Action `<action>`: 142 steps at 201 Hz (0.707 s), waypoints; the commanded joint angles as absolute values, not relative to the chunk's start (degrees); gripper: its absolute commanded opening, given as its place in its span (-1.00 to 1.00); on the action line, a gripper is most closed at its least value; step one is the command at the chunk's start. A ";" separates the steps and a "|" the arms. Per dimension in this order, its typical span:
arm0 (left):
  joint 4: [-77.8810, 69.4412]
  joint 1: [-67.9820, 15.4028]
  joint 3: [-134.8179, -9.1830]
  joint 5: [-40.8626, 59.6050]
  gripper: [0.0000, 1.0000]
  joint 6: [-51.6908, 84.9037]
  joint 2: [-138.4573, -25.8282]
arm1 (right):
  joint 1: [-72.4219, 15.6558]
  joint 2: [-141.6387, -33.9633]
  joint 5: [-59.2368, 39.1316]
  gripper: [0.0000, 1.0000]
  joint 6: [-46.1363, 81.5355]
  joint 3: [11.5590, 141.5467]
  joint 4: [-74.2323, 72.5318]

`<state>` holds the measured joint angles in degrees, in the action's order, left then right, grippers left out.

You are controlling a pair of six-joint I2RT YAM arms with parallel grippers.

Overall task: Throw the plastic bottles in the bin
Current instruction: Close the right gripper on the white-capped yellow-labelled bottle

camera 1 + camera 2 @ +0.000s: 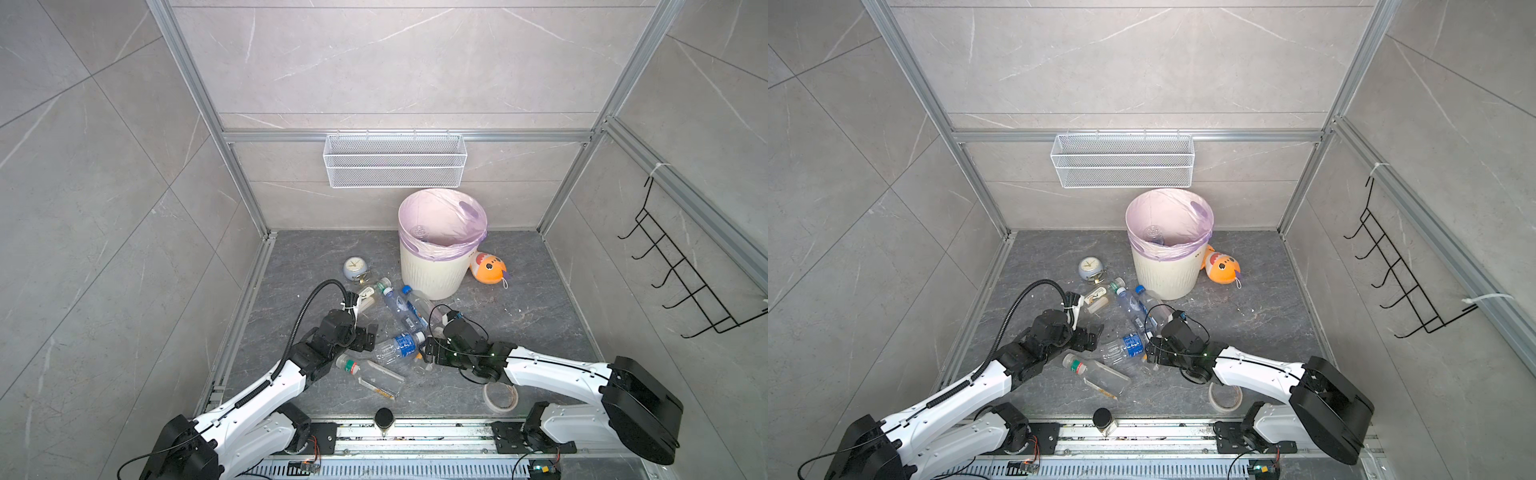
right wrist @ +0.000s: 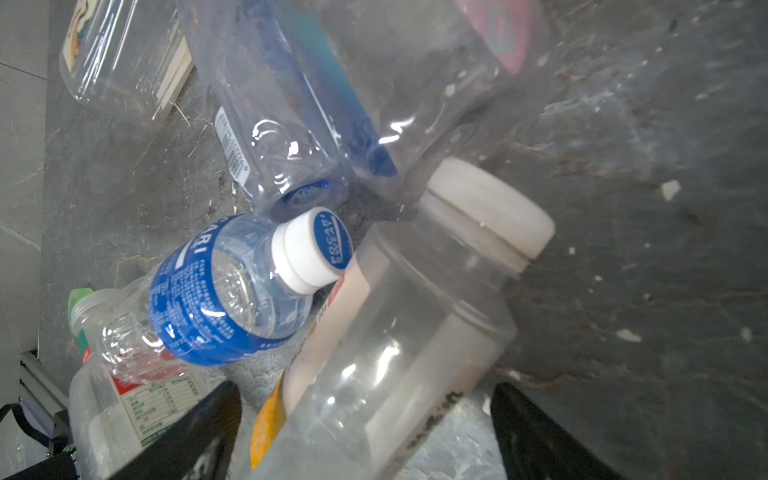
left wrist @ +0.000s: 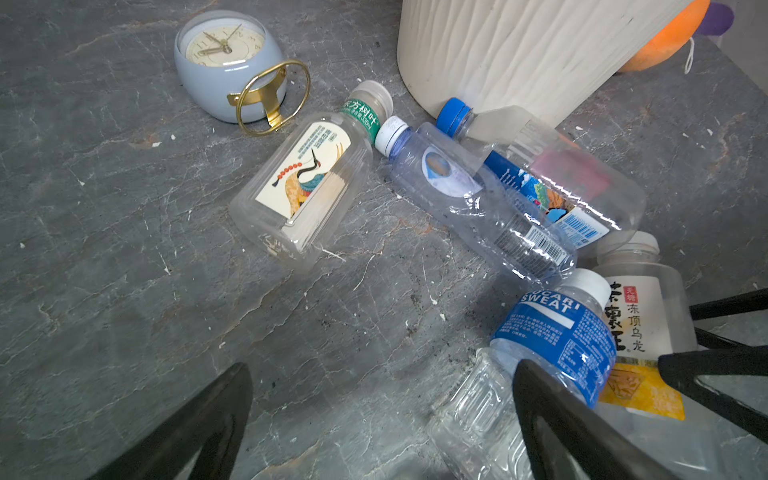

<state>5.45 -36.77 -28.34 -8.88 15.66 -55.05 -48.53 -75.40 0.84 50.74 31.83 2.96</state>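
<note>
The cream ribbed bin with its lilac bag stands at the back, and a clear bottle lies inside it. Several plastic bottles lie on the floor in front of it. My right gripper is open, its jaws on either side of a yellow-label bottle with a white cap, with gaps on both sides. Against that bottle leans a blue-label bottle. My left gripper is open over bare floor, one fingertip at the blue-label bottle's clear base.
A grey alarm clock sits left of the bin and an orange plush toy right of it. A tape roll and a black-lidded jar lie near the front edge. A white mesh basket hangs on the back wall.
</note>
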 commanded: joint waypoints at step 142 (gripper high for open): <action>-1.97 -36.84 -22.55 -6.64 1.00 12.99 -51.42 | -48.87 -77.00 3.48 0.49 52.92 32.26 3.54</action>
